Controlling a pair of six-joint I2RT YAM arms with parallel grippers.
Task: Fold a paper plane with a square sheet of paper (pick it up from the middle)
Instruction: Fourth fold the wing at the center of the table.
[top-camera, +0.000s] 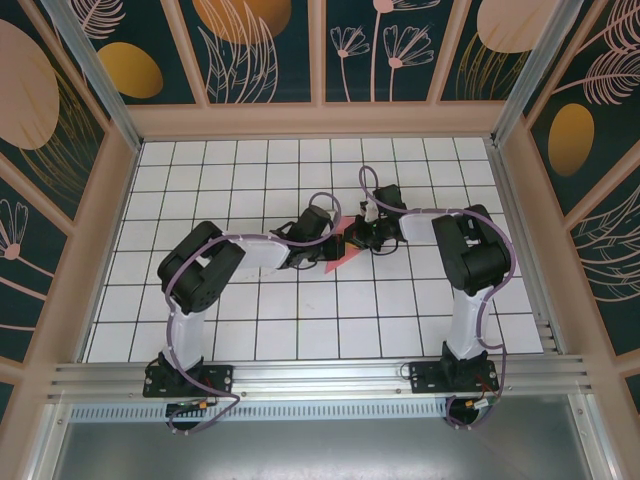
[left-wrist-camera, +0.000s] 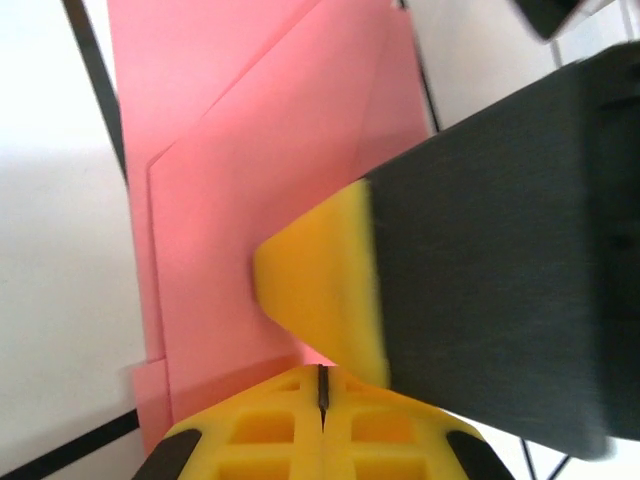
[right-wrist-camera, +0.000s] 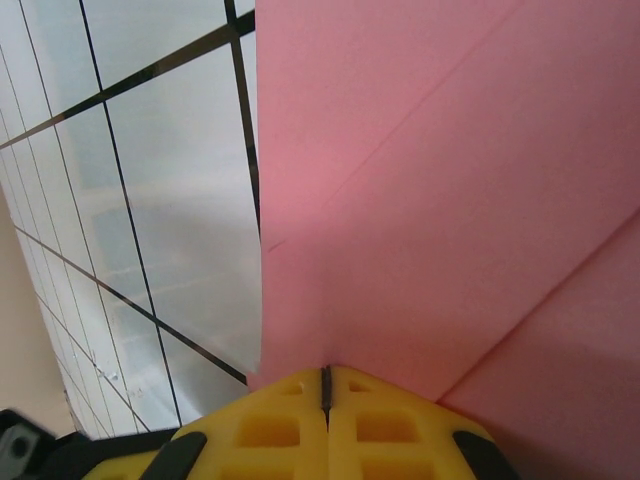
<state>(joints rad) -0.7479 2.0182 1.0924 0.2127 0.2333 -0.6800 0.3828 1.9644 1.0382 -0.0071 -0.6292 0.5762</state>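
The pink-red sheet of paper (top-camera: 337, 256) lies folded on the white grid table (top-camera: 250, 330), with a pointed end toward the near left. Diagonal flaps and creases show on it in the left wrist view (left-wrist-camera: 250, 150) and the right wrist view (right-wrist-camera: 450, 200). My left gripper (top-camera: 328, 240) (left-wrist-camera: 322, 378) is shut, its yellow tips down on the paper. My right gripper (top-camera: 360, 238) (right-wrist-camera: 325, 375) is shut too, its tips against the pink surface near one edge. Its yellow fingers (left-wrist-camera: 320, 290) rest on the paper just ahead of my left tips. The paper is pinched between each pair of jaws.
Both arms reach in toward the table's middle, their forearms (top-camera: 265, 252) (top-camera: 440, 225) low over the tiles. Patterned walls (top-camera: 320, 50) and pale frame rails (top-camera: 110, 230) enclose the table on three sides. An aluminium rail (top-camera: 320, 375) runs along the near edge.
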